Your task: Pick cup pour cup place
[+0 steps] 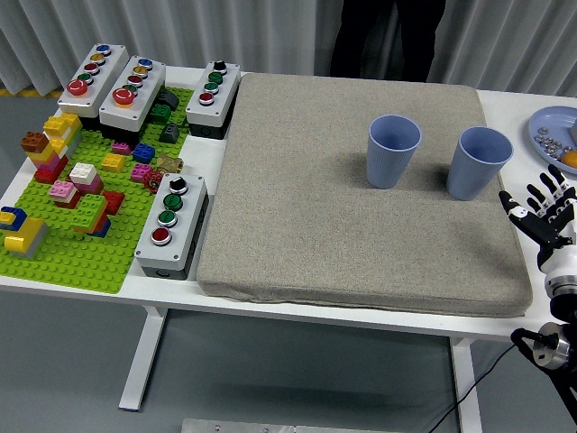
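Two upright blue cups (pixel 394 150) (pixel 479 161) stand apart on the grey mat (pixel 361 198), right hand (pixel 541 215) beside them, fingers spread, holding nothing

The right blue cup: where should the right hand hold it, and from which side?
Grip the right blue cup around its side wall, near the middle, coming from its right. It stands upright and open on the grey mat, and the right hand is already there, open.
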Controlling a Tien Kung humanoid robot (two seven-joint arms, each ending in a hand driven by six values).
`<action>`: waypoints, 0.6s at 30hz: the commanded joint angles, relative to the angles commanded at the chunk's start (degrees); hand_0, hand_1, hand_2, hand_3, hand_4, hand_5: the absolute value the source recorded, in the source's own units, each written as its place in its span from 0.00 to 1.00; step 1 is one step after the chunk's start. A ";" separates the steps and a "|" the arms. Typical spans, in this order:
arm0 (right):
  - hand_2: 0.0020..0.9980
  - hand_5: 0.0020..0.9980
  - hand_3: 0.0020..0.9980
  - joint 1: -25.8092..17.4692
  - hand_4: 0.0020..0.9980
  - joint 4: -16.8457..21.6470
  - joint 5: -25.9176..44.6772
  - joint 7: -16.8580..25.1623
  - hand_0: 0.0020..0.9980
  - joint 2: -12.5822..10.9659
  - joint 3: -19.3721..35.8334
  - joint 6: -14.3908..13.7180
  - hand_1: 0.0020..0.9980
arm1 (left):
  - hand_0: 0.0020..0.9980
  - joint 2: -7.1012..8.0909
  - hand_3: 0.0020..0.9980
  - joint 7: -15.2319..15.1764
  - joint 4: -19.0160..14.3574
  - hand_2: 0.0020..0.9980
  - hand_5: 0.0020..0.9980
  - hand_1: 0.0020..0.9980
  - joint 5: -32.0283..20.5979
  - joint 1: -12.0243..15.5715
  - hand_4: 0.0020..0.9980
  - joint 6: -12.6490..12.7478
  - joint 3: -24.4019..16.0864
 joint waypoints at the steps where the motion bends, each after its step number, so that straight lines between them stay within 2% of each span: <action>1: 0.90 0.29 0.90 0.04 0.87 0.14 -0.07 -0.04 0.89 0.00 -0.34 -0.08 0.83 | 0.77 0.01 0.76 0.00 0.00 0.84 0.96 0.80 0.00 0.05 0.51 0.00 0.01; 18: 0.91 0.28 0.91 2.56 0.86 -2.29 1.86 0.73 0.89 1.61 -5.96 -0.52 0.83 | 0.77 0.09 0.76 0.03 0.00 0.84 0.96 0.80 -0.12 0.28 0.51 -0.07 0.51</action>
